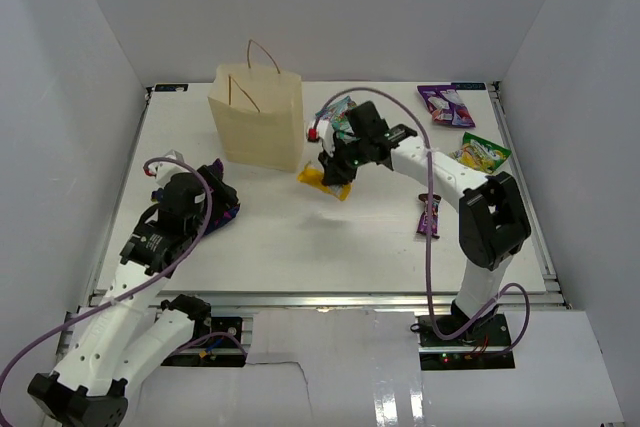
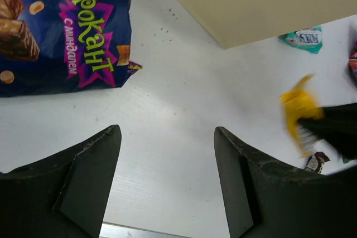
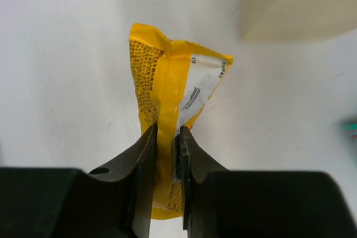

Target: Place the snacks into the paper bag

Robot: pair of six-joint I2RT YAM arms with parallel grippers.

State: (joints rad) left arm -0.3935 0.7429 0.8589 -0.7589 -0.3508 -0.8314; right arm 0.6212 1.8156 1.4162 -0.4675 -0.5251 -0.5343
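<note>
Clamping the yellow bar (image 3: 170, 82) lengthwise in the right claw (image 3: 167, 137), just right of the paper bag (image 1: 258, 122), below its mouth; left claw (image 2: 167, 131) apart, left of the bag.

White table (image 1: 300, 242) carries upright paper bag (image 1: 257, 119), blue chip bag (image 2: 61, 26), teal pouch (image 2: 302, 38), purple-white packet (image 1: 445, 104), green-yellow packet (image 1: 482, 154), purple bar (image 1: 430, 217).

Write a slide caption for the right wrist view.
The right gripper is clamped on the yellow bar over the white table, with the paper bag at upper right.
</note>
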